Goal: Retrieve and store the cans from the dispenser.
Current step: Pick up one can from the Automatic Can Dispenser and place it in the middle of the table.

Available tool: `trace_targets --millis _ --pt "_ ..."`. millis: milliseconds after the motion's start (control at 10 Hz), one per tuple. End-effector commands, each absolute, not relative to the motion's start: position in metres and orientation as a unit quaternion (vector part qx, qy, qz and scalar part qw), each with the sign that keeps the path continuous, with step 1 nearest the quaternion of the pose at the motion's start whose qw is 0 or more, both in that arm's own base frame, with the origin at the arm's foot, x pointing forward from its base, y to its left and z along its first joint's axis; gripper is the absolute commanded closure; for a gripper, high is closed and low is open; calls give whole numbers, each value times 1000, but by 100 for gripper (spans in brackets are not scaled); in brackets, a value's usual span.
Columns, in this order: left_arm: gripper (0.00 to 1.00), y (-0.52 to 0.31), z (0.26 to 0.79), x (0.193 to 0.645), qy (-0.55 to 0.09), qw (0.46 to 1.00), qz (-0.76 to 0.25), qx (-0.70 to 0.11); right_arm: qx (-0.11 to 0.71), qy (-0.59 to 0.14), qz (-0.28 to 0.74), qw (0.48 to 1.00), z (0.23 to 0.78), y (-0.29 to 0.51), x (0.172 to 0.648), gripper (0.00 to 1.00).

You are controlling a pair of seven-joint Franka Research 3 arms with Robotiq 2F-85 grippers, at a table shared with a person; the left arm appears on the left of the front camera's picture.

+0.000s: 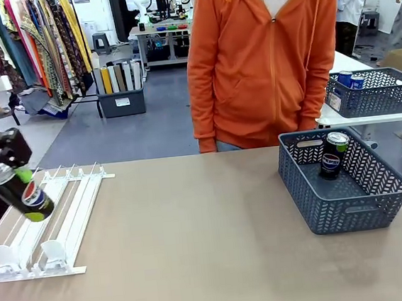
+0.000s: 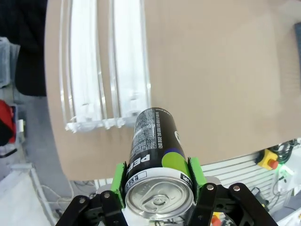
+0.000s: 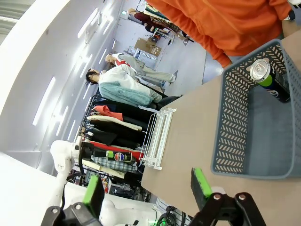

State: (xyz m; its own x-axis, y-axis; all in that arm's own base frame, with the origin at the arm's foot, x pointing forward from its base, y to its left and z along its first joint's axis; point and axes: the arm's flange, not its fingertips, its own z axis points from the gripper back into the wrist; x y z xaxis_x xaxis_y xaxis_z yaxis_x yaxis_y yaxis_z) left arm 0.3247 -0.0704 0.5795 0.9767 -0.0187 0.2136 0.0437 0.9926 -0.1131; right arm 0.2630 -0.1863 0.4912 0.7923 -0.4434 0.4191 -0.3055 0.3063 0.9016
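**Left hand carrying a dark can off the dispenser**

Your left hand (image 2: 157, 186) sits at the bottom centre of the left wrist view, its green pads (image 2: 195, 173) clamped on the sides of a dark can (image 2: 157, 155) just below its silver top. In the front view that same can (image 1: 21, 189) hangs tilted at the far left of the frame, above the white dispenser (image 1: 51, 225) and clear of its rails.

Your right hand (image 3: 148, 190) shows at the bottom of the right wrist view, fingers apart, holding nothing.

A second can (image 1: 333, 155) stands upright in the grey basket (image 1: 348, 204) at the right of the front view; the basket sits on the counter (image 1: 196, 243).

Handling judgement: the can wall is rigid but thin and smooth, likely to dent under a hard squeeze and to slip if held slack. Weight cannot be told. A side grip across the round body, as you have now, looks right; set it down upright beside the other.
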Motion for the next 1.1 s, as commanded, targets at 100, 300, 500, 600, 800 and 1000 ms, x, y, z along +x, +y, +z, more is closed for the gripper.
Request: trace_targets --millis 100,300,500,600,800,1000 --pt "100 -184 597 401 -117 990 -71 -41 594 -330 -44 732 495 -185 266 0" --pt "100 -281 567 439 -87 989 -118 -2 594 -330 -44 732 495 -185 266 0" --pt "100 -357 515 465 -60 986 -153 28 594 -330 -44 732 495 -185 266 0" --pt "100 -382 489 472 -27 982 -185 24 594 -330 -44 732 495 -185 266 0" --pt "100 -409 449 482 -6 975 -219 28 594 -330 -44 732 495 -185 266 0" --pt "100 -412 442 483 -6 976 -219 15 594 -330 -44 732 495 -185 266 0"
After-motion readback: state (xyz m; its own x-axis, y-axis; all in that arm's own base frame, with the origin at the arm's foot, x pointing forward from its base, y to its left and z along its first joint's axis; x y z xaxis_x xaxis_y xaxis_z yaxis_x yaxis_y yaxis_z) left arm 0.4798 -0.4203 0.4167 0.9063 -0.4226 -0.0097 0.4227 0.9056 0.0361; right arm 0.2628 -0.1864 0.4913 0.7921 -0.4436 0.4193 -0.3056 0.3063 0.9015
